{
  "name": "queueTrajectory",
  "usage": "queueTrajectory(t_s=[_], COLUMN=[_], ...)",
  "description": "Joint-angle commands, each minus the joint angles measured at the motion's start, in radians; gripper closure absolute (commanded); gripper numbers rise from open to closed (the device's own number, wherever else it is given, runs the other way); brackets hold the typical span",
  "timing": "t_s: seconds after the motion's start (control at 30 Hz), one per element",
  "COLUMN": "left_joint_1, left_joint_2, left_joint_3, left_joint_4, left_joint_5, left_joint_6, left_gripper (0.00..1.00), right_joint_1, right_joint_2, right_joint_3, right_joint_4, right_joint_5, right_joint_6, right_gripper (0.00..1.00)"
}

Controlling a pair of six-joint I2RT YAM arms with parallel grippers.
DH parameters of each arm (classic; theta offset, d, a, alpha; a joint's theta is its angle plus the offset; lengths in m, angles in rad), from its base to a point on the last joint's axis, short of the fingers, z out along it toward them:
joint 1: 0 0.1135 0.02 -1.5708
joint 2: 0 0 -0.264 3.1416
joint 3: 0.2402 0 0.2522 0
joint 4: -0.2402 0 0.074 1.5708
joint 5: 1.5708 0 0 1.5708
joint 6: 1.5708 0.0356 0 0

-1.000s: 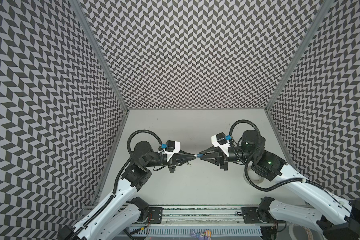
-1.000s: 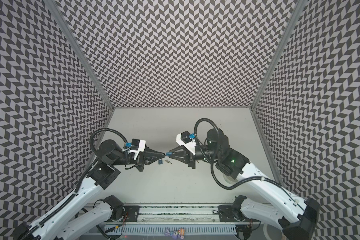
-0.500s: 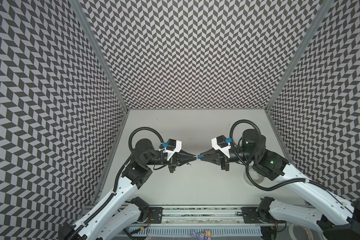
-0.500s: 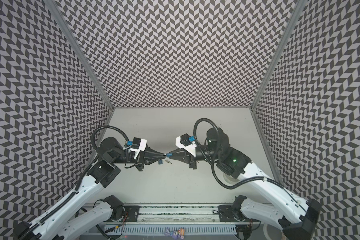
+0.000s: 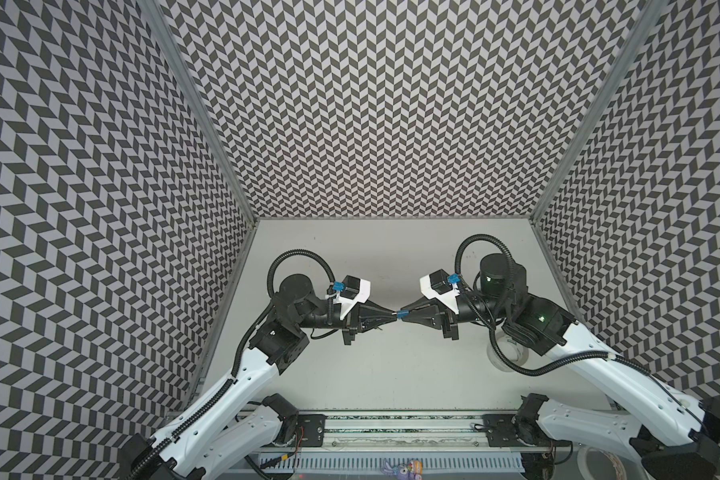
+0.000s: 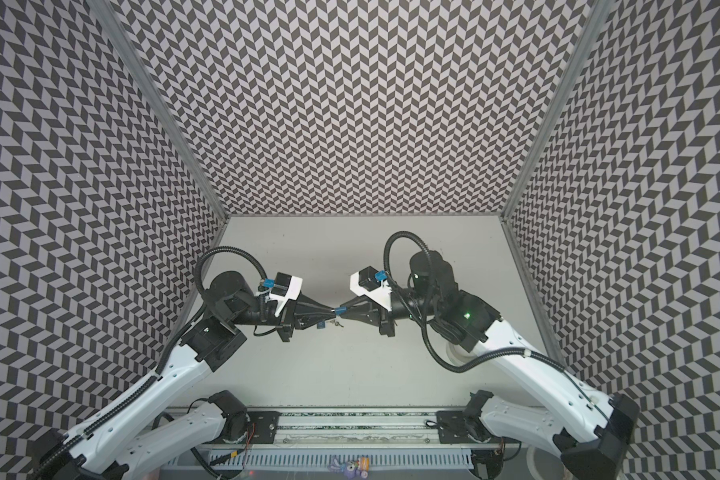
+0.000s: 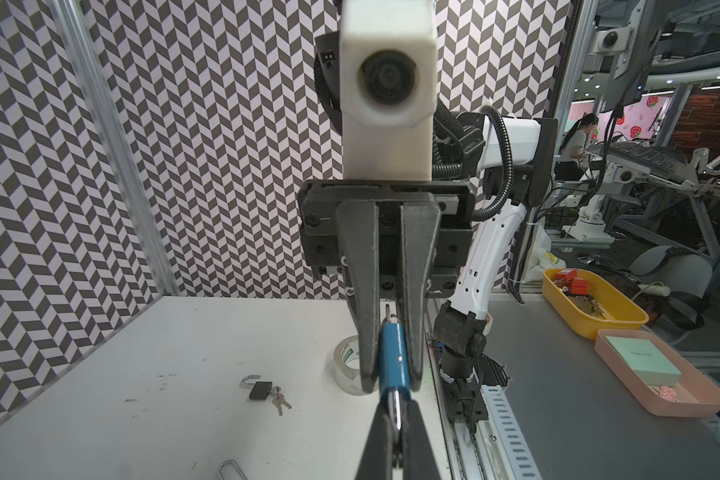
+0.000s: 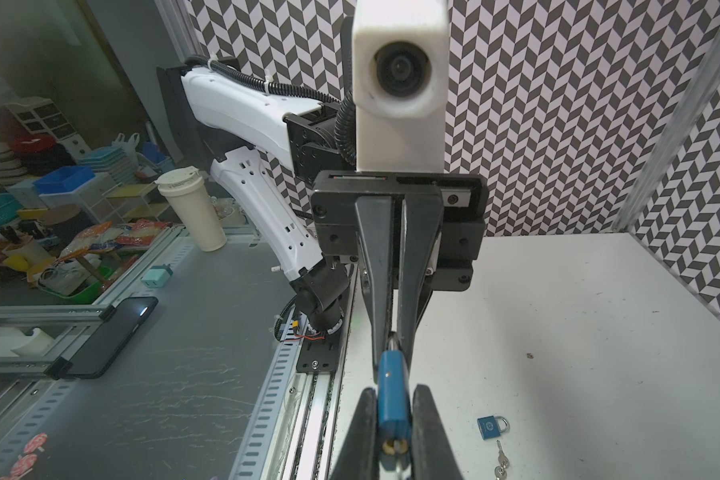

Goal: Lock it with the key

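Over the white table (image 5: 391, 374), the right gripper (image 7: 390, 384) and the left gripper (image 8: 393, 361) meet tip to tip in mid-air. Each pinches an opposite end of one blue padlock (image 7: 391, 357). A second padlock (image 8: 491, 428) lies on the table, with loose keys (image 8: 500, 461) just beside it.

Pretty clearly a robotics lab, not anyone's home: two white arms (image 5: 242, 382) sit on an aluminium rail (image 5: 391, 424) inside a booth with chevron-patterned walls (image 5: 391, 104) and a plain white tabletop (image 5: 391, 257). Past the booth's open side the wrist views catch a person (image 7: 578, 137) at a desk, a yellow tray (image 7: 616, 326) and a pink tray (image 7: 691, 407) of bits, stacked plastic bins (image 8: 65, 180), plus a cup (image 8: 192, 216) and a phone (image 8: 113, 332) on the grey bench (image 8: 184, 395).
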State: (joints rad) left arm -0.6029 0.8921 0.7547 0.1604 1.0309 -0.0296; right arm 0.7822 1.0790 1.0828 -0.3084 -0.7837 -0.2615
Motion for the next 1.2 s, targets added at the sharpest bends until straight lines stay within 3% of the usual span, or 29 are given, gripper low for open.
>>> queueTrajectory(t_s=[0.0, 0.1, 0.2, 0.3, 0.43, 0.83, 1.17], left_joint_1=[-0.066, -0.010, 0.079, 0.100, 0.099, 0.065, -0.008], left_joint_2=[0.003, -0.012, -0.037, -0.039, -0.037, -0.019, 0.016], left_joint_3=[0.029, 0.044, 0.054, 0.094, 0.115, 0.119, 0.140], left_joint_4=[0.069, 0.002, -0.070, -0.216, -0.299, -0.313, -0.311], left_joint_5=[0.026, 0.014, 0.004, -0.060, -0.076, -0.028, -0.073], left_joint_6=[-0.006, 0.031, 0.067, 0.161, 0.214, 0.238, 0.252], left_gripper=[1.00, 1.00, 1.00, 1.00, 1.00, 1.00, 1.00], right_joint_1=[0.025, 0.000, -0.042, -0.081, -0.100, -0.100, -0.100], right_joint_2=[0.034, -0.014, -0.085, -0.153, -0.187, -0.157, -0.146], right_joint_3=[-0.038, -0.050, -0.066, -0.109, -0.159, -0.200, -0.202], right_joint_4=[0.113, 0.103, 0.110, 0.162, 0.200, 0.354, 0.278], right_joint_5=[0.062, 0.069, 0.062, 0.077, 0.091, -0.098, -0.085], right_joint_6=[0.007, 0.014, 0.043, 0.111, 0.180, 0.270, 0.222], right_gripper=[1.00, 0.98, 0.71, 0.53, 0.51, 0.53, 0.56])
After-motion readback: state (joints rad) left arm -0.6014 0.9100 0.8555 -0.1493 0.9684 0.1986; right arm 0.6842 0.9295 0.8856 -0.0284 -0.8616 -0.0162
